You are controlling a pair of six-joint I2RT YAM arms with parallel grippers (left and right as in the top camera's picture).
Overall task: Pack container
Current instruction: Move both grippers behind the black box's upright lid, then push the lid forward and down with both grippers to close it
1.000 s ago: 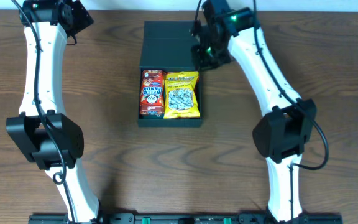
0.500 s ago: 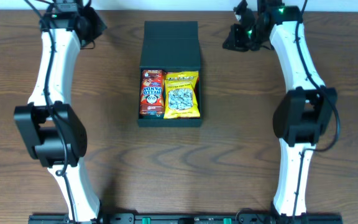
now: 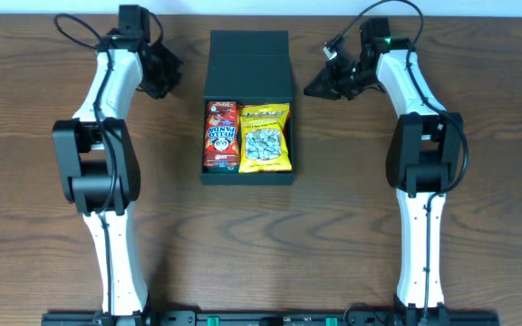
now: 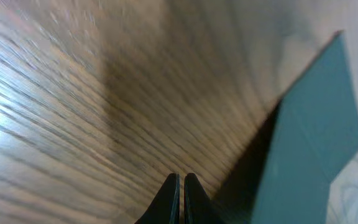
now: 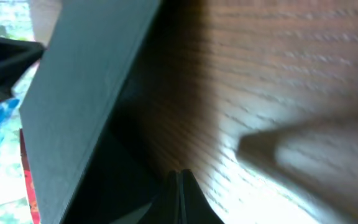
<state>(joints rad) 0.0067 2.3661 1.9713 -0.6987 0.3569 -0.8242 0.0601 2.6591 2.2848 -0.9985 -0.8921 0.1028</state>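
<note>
The container (image 3: 249, 68), a dark box with its flap lid lying flat at the far end, sits mid-table. Its open near half holds a red snack packet (image 3: 222, 136) and a yellow one (image 3: 265, 138) side by side. My left gripper (image 3: 172, 78) hovers just left of the lid, shut and empty; in the left wrist view its fingertips (image 4: 181, 180) point at bare wood with the container's side (image 4: 309, 143) to the right. My right gripper (image 3: 319, 87) is just right of the lid, shut and empty, and the right wrist view (image 5: 179, 177) shows the box wall (image 5: 86, 81) to its left.
Brown wooden table (image 3: 352, 226) all round the box. Both white arms rise from bases at the near edge and reach along the left and right sides to the far end. The table's far edge runs just behind the lid.
The left gripper has shut and swung from the far left corner toward the box's left side. The right gripper left the lid, swung out right, then came back toward the box.
</note>
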